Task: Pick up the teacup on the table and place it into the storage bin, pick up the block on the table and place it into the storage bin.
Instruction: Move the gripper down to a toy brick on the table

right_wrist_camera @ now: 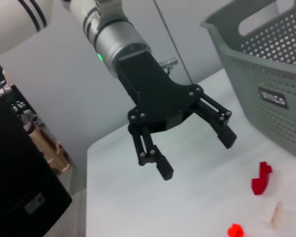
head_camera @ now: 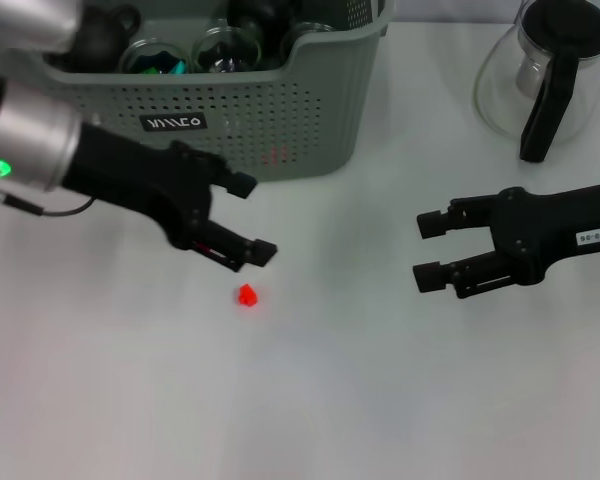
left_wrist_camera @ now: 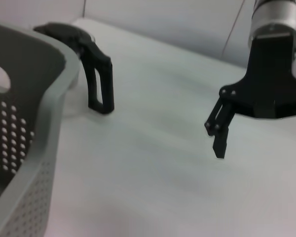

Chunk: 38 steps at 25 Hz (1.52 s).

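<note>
A small red block (head_camera: 246, 296) lies on the white table, just in front of my left gripper (head_camera: 255, 218), which is open and empty beside the front wall of the grey-green storage bin (head_camera: 310, 110). The right wrist view shows this gripper (right_wrist_camera: 195, 153) open above the table, with the block (right_wrist_camera: 235, 230) and the bin (right_wrist_camera: 266, 74). My right gripper (head_camera: 426, 250) is open and empty over the table at the right; it also shows in the left wrist view (left_wrist_camera: 260, 145). Glass cups (head_camera: 220, 48) sit inside the bin. No teacup shows on the table.
A glass carafe with a black handle (head_camera: 545, 85) stands at the back right; its handle shows in the left wrist view (left_wrist_camera: 96, 74). In the right wrist view a second red piece (right_wrist_camera: 260, 177) and a pale piece (right_wrist_camera: 274, 215) lie near the bin.
</note>
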{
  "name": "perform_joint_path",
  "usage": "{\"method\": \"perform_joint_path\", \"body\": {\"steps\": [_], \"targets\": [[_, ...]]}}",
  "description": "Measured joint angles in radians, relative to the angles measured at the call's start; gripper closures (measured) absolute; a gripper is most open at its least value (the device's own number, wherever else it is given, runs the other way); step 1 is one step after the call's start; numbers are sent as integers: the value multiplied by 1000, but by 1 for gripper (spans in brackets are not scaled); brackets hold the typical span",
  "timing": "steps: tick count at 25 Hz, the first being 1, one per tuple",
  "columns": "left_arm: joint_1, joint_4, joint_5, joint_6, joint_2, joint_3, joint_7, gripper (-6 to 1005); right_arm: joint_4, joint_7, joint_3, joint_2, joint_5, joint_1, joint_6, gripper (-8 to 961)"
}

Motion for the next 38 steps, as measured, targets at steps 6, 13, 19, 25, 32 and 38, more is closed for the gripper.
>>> {"method": "perform_joint_path", "body": {"steps": [6, 13, 19, 25, 32, 38], "targets": [[-47, 122, 101, -44, -26, 207, -212, 52, 0, 1, 15, -1, -13, 0, 9, 38], [-85, 221, 218, -102, -28, 407, -462, 52, -1, 1, 48, -2, -14, 1, 14, 38], [-98, 255, 323, -167, -30, 611, -662, 55, -1, -4, 82, -8, -27, 0, 14, 38], [-101, 244, 369, -211, -32, 756, -823, 64, -1, -7, 84, -13, -38, 1, 18, 38], [-99, 221, 421, -254, -34, 872, -919, 74, -3, -44, 84, -13, -39, 0, 41, 38], [-121, 145, 436, -297, -36, 890, -972, 85, -2, -58, 82, -12, -40, -1, 43, 38]]}}
